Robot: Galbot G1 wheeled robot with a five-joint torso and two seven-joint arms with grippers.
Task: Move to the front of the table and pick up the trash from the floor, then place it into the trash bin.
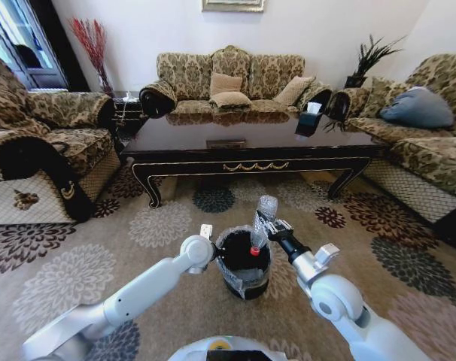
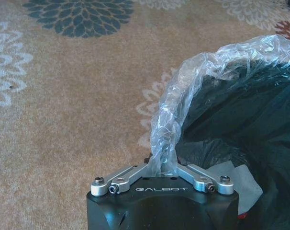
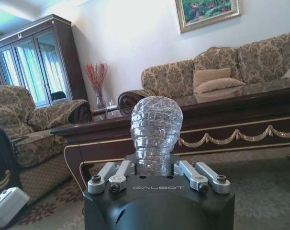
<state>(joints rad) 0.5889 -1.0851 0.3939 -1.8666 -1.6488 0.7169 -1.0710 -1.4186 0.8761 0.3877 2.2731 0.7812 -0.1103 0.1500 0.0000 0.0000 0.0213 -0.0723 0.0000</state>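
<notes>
Flower-patterned carpet floor (image 1: 77,278), trash bin (image 1: 243,282) standing on it; table (image 1: 250,143) beyond

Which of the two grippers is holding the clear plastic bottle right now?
The right gripper: it grips the clear plastic bottle, red cap down, over the black trash bin. The left gripper pinches the bin's clear plastic liner instead.

home living room | patterned sofas (image 1: 229,79) | coffee table (image 1: 250,143) | floral carpet (image 1: 77,271) | framed painting (image 3: 206,12)
</notes>
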